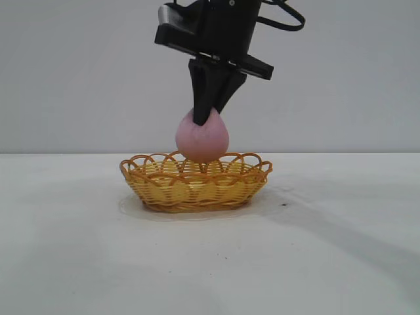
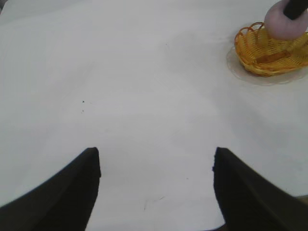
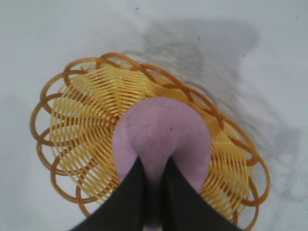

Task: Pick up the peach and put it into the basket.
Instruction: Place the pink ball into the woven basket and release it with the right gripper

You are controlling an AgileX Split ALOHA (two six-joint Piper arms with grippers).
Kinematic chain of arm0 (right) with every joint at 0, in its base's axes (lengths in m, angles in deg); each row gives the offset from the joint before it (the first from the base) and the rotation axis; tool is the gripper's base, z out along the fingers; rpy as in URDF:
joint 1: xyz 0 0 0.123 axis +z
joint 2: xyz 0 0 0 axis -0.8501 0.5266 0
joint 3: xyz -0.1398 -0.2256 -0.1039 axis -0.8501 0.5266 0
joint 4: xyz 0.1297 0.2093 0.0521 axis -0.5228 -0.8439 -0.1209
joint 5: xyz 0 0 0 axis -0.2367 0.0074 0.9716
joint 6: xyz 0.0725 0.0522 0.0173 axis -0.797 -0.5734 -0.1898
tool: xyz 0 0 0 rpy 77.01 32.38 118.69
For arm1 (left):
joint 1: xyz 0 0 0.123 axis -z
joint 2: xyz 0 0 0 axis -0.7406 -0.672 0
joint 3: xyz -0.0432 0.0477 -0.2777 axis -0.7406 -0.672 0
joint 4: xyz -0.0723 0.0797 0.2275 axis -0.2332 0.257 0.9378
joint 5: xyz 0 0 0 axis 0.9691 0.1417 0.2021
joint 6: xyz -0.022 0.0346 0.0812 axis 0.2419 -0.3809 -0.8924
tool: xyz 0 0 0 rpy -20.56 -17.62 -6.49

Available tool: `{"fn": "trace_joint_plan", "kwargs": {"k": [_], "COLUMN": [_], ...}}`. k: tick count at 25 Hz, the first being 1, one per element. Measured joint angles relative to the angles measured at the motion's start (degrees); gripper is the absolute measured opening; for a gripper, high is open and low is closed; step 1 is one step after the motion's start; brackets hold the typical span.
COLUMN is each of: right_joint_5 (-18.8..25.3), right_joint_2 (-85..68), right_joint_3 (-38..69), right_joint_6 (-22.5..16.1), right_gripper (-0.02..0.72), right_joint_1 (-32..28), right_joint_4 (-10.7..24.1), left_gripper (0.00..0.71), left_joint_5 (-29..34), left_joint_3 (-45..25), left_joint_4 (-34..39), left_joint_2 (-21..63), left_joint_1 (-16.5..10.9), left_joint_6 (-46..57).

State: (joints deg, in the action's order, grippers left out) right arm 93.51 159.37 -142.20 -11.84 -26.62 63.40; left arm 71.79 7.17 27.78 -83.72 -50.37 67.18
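The dull pink peach (image 1: 201,136) hangs right over the middle of the yellow-orange wicker basket (image 1: 197,190), its underside still in view above the near looped rim. My right gripper (image 1: 209,115) comes down from above, its two black fingers pinched on the peach's pointed top. In the right wrist view the peach (image 3: 163,130) bulges out on both sides of the right gripper (image 3: 155,166), with the basket (image 3: 82,125) beneath it. My left gripper (image 2: 156,159) is open over bare table, far from the basket (image 2: 269,55) and peach (image 2: 281,26).
The basket stands alone on a white table (image 1: 79,249) before a plain light wall. A faint round mark rings the basket's foot. Only small dark specks lie on the table.
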Motion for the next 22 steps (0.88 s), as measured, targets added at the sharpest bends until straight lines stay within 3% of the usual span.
{"fn": "trace_joint_plan", "kwargs": {"k": [8,14,19,22], "right_joint_5": [-0.21,-0.21,-0.21,-0.21], "right_joint_2": [0.68,0.68,0.09,-0.85], "right_joint_3": [0.00,0.00,0.00,0.00], "right_joint_6": [-0.43,-0.77,-2.82,-3.65], "right_gripper": [0.417,0.418,0.418,0.418], "right_joint_1": [0.00,0.00,-0.25,-2.09], "right_joint_4": [-1.34,-0.36,8.25,11.08], "left_gripper": [0.478,0.478,0.478,0.478], "left_joint_5": [0.00,0.00,0.00,0.00], "left_joint_3": [0.00,0.00,0.00,0.00], "left_joint_4": [0.00,0.00,0.00,0.00], "left_joint_2": [0.03,0.03,0.03,0.03], "left_joint_1": [0.00,0.00,0.00,0.00], "left_joint_6": [0.10,0.10,0.10,0.10]}}
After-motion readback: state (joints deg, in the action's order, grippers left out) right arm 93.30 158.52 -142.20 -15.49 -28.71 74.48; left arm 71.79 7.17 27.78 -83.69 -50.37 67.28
